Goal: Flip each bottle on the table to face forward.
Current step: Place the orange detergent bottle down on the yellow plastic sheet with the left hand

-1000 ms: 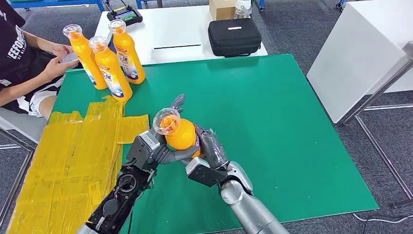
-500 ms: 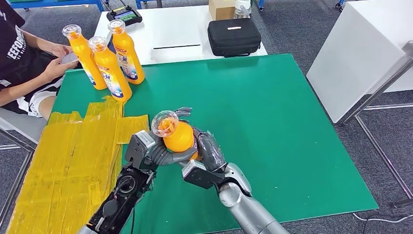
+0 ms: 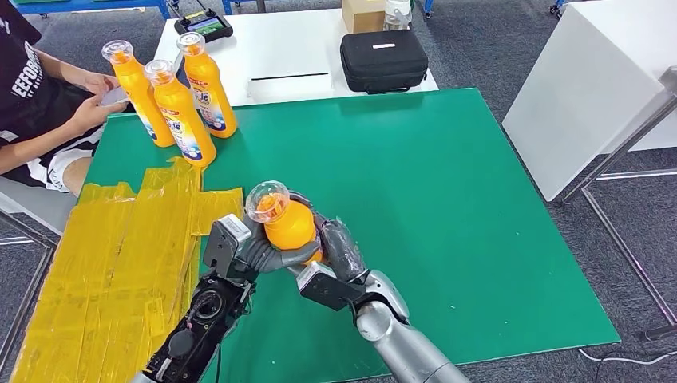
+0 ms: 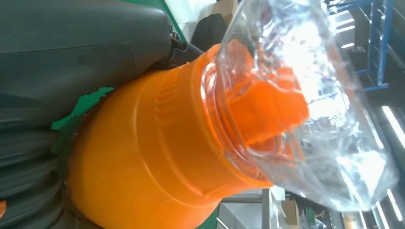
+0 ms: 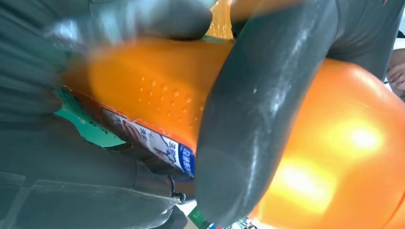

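Observation:
An orange bottle point(image 3: 290, 226) with a clear cap point(image 3: 266, 199) is in the air above the green table point(image 3: 447, 183), held between both hands. My left hand point(image 3: 239, 247) grips its body from the left and my right hand point(image 3: 339, 255) wraps it from the right. The left wrist view shows the bottle's neck and clear cap point(image 4: 305, 105) close up. The right wrist view shows a dark finger point(image 5: 258, 119) across the orange body point(image 5: 157, 81), with the label's edge point(image 5: 157, 143) showing. Three more orange bottles point(image 3: 180, 100) stand at the far left corner.
Yellow sheets point(image 3: 120, 263) cover the table's left part. A person sits at the far left, hands point(image 3: 88, 96) near the three bottles. A white table behind holds a black case point(image 3: 383, 60), a controller point(image 3: 205, 25) and a box. A white cabinet point(image 3: 599, 88) stands right.
Both hands and the bottle have shifted slightly left and toward me. The fingers that stuck out behind the bottle have closed around it.

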